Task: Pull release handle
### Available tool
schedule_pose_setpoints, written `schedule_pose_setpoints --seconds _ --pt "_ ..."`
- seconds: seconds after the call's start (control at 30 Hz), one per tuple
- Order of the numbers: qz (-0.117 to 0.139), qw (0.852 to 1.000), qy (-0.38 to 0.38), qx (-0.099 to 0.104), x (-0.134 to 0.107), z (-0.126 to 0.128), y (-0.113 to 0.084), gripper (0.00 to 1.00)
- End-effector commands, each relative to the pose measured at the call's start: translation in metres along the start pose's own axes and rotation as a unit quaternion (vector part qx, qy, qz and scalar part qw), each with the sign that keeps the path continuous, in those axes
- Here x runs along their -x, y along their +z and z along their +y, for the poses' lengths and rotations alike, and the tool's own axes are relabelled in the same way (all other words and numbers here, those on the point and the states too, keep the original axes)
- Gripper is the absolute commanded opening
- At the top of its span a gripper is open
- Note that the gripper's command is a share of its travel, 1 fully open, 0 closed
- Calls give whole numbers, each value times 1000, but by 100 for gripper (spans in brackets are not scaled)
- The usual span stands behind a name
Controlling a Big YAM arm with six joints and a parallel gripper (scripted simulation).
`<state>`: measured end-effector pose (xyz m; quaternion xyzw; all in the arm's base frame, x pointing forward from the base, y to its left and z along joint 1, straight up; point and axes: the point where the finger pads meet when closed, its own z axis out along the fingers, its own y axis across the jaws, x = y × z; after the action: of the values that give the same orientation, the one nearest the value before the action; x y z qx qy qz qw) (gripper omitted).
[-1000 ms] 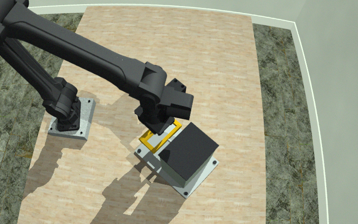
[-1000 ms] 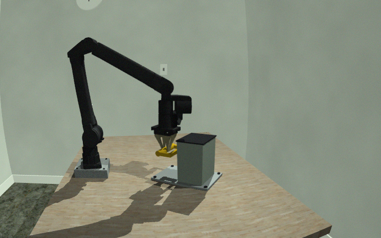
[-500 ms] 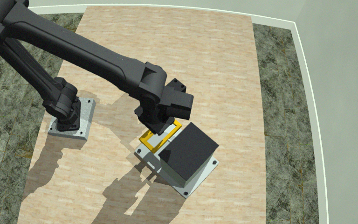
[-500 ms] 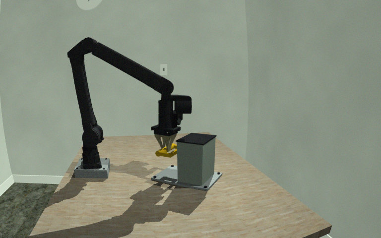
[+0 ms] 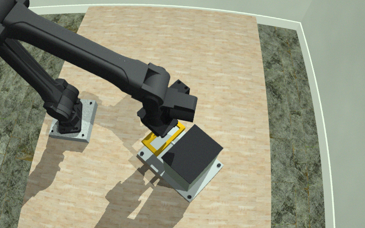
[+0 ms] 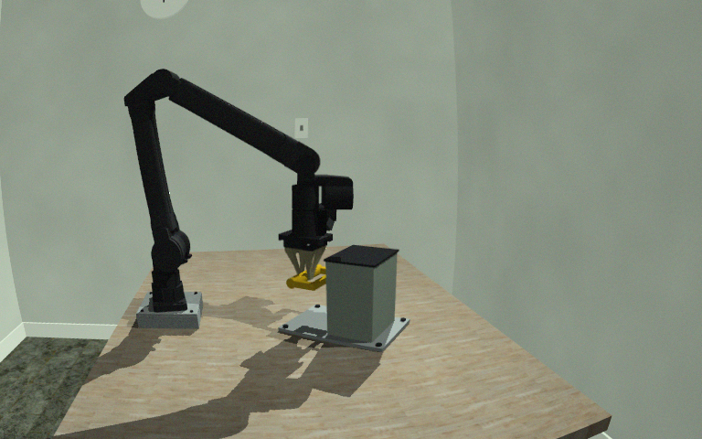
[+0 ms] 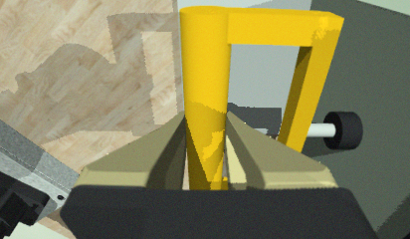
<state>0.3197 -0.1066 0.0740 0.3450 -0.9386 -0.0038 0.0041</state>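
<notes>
My gripper (image 7: 208, 114) pinches the yellow release handle (image 7: 207, 95) by its round grip.

Both tan fingers press the grip's sides from above. The handle hangs in the air beside the grey housing (image 6: 361, 296), above its base plate (image 6: 394, 330) on the wooden table (image 6: 452, 380), and a thin rod (image 7: 322, 130) runs from it to the housing.

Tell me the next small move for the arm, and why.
Probably none: hold steady. The end effector is shut on the yellow handle, whose rod shows pulled out from the box; only the fingers touch anything.
</notes>
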Motion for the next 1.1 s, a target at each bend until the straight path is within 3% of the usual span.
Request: schedule_pose_setpoints --seconds 0.0,1.07 --pt "-2 1000 1 -8 2 -4 -3 0" --pt "-2 1000 1 -8 2 49 -3 0"
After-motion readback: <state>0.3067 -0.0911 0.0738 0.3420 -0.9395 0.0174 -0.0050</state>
